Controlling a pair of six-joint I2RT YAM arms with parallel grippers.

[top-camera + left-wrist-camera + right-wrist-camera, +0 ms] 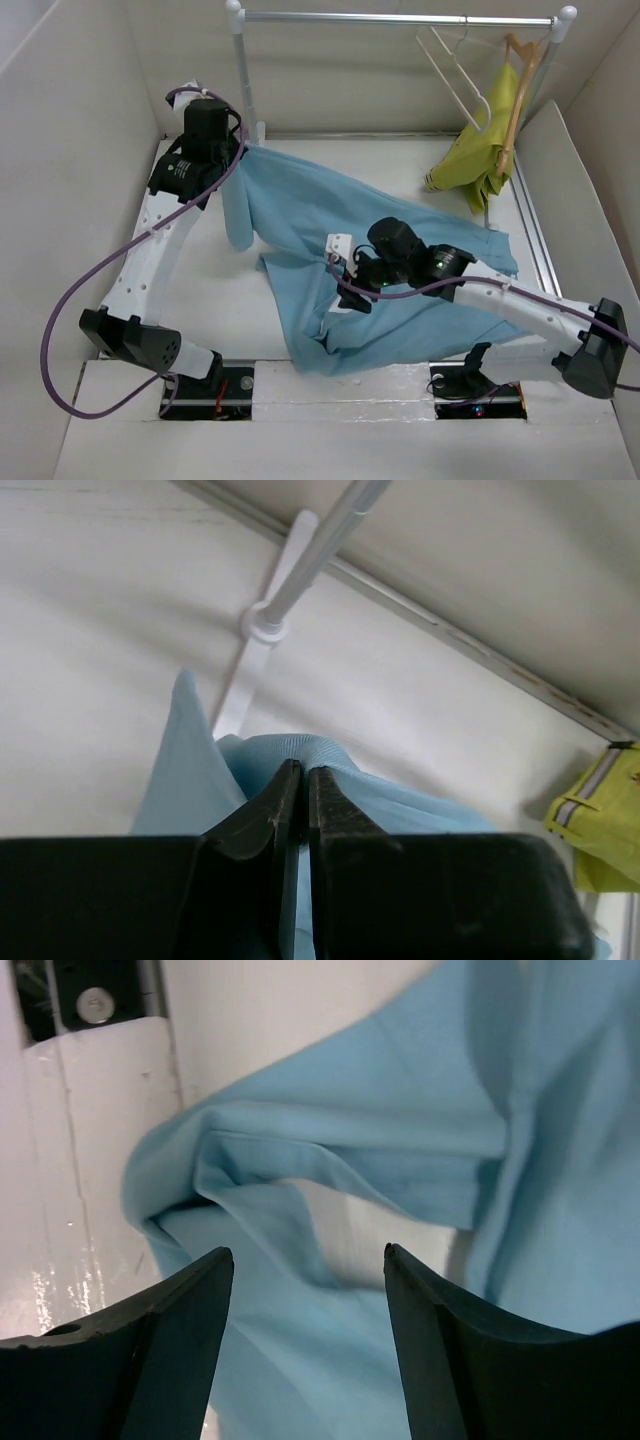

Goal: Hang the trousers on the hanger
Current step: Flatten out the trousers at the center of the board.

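Our left tool [297, 772] is closed tight, its two dark fingers pinching a fold of the light blue soft fabric trousers [330, 210]. In the overhead view it holds that edge raised off the white bench [225, 300] at the far left, just beside the upright post of the metal clothes rail [400, 17]. A flap of cloth hangs from the grip, and we judge the lift is meant to draw the garment out of its heap. Our right tool [308, 1255] has its jaws wide apart with nothing between them. It hovers low over the crumpled near part of the trousers, where a fold leaves a patch of bench showing. We take it to be placed there for a second hold, so the cloth could be stretched between two grips. The rest of the trousers lies slantwise across the middle of the bench, from the far left corner toward the right side. The thin cream-white triangular hanger [455, 70] hangs bare by its hook at the right end of the rail, well apart from the trousers. Just beside it, a thicker tan wooden hanger [520, 90] carries a yellow-green garment [478, 158]. Nothing is on the cream hanger yet, so we judge the task to be at an early stage.
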